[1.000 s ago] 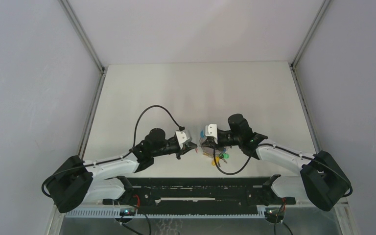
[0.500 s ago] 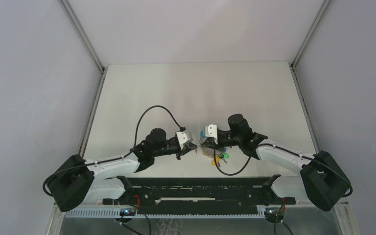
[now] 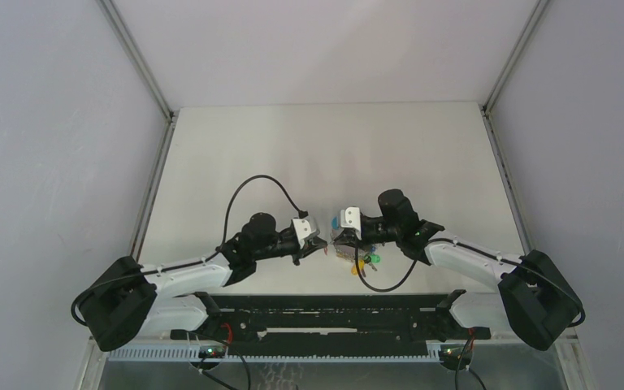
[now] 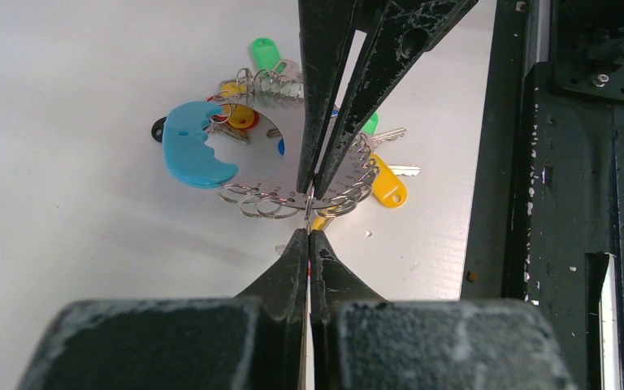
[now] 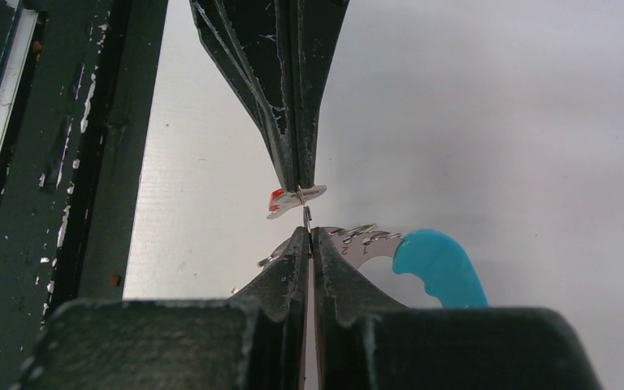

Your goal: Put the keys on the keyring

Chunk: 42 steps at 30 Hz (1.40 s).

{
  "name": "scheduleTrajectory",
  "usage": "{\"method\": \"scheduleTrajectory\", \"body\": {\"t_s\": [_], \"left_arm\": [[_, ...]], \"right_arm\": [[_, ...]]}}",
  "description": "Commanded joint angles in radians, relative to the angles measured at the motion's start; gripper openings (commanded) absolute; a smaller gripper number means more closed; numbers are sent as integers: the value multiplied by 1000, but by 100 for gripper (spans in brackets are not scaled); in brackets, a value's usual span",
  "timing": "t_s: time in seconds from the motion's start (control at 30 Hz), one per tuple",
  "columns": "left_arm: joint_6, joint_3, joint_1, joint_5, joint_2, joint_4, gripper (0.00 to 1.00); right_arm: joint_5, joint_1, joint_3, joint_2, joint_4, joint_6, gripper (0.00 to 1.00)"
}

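Item: my left gripper and right gripper, tip to tip over the white table, near its front edge.
Item: keyring, green and yellow tags showing, partly hidden beneath my right gripper.
Item: black rail, nearest edge.

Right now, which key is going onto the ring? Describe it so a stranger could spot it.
Above the table, near its front edge, the two hands meet tip to tip. The left hand pinches the red-tagged key beside the keyring that the right hand grips. It is the only key held apart from the ring's cluster: small, silver.
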Motion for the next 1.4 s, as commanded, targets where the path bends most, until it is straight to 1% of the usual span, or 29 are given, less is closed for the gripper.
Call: {"method": "scheduleTrajectory", "body": {"t_s": [0.0, 0.8, 1.37], "left_arm": [[1, 38, -8, 26, -5, 42, 0], [-8, 49, -8, 29, 0, 54, 0], [-36, 52, -8, 56, 20, 125, 0]], "right_arm": [[-20, 6, 2, -16, 30, -12, 0], [-42, 13, 2, -9, 33, -19, 0], [-69, 18, 4, 9, 51, -8, 0]]}}
